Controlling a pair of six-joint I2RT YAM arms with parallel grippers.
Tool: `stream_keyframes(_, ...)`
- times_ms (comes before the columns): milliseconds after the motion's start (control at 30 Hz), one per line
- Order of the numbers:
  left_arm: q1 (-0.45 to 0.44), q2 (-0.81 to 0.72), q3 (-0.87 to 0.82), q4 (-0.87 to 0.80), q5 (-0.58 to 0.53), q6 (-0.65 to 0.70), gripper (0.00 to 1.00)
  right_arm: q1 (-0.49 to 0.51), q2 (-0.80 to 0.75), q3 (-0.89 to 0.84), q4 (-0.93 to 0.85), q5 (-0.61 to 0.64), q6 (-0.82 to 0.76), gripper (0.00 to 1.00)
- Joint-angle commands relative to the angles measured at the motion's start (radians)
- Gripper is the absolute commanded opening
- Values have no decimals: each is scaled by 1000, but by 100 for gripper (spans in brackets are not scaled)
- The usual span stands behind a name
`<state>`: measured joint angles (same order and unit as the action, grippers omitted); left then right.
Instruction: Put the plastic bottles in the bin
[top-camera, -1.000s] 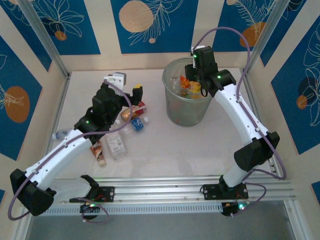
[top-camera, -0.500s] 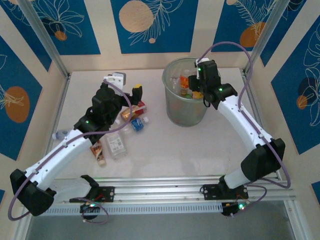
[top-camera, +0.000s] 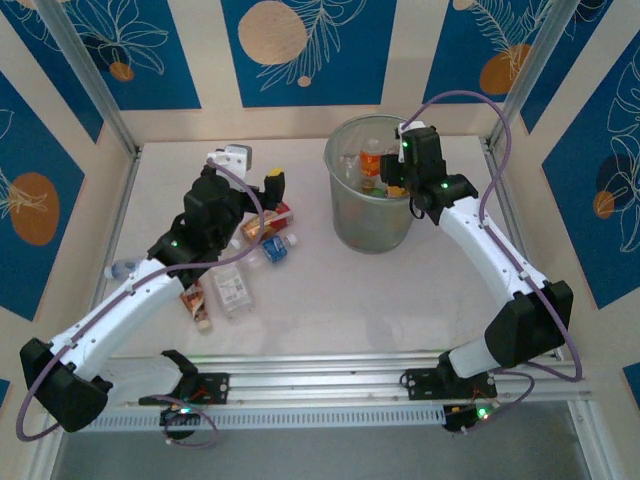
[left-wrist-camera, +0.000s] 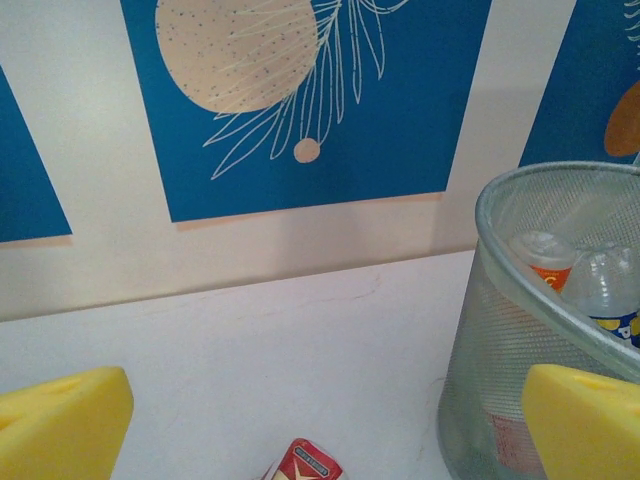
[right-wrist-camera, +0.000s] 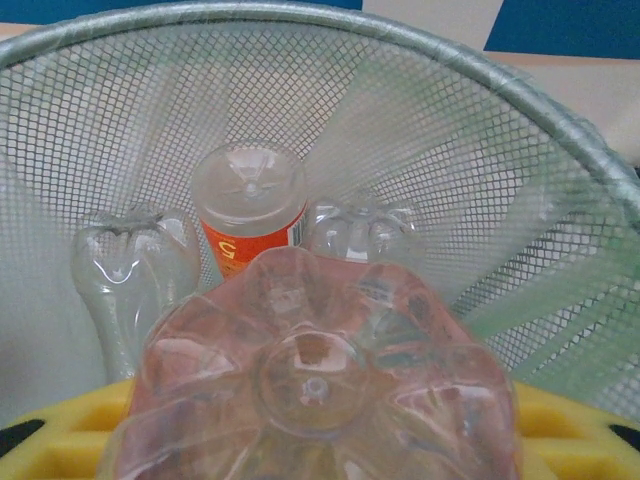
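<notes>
The bin (top-camera: 368, 226) stands at the back right of the table. My right gripper (top-camera: 394, 181) hangs over its right rim, shut on a clear pinkish bottle (right-wrist-camera: 318, 385) whose base faces the right wrist camera, yellow pads (right-wrist-camera: 575, 430) on either side. Inside the mesh wall (right-wrist-camera: 480, 150) lie an orange-labelled bottle (right-wrist-camera: 250, 215) and two clear ones (right-wrist-camera: 130, 270). My left gripper (top-camera: 272, 186) is open above the table left of the bin, nothing between its pads (left-wrist-camera: 60, 425). A red box (left-wrist-camera: 305, 465) lies just below it. More bottles (top-camera: 268, 240) lie near the left arm.
A flat clear bottle (top-camera: 232, 290), a brown-labelled one (top-camera: 197, 305) and a clear one (top-camera: 120, 268) lie along the left arm. In the left wrist view the bin (left-wrist-camera: 500, 330) rises close on the right. The back wall (left-wrist-camera: 300, 230) stands behind the table.
My right gripper has shifted a little toward the bin's right rim with the bottle still held. The left arm has not moved.
</notes>
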<state>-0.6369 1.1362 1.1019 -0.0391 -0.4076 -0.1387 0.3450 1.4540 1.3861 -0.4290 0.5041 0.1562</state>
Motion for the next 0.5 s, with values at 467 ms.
stream_keyframes(467,11,0,0,31,20,-21,99,-4,-25,33,22,33,-23,79)
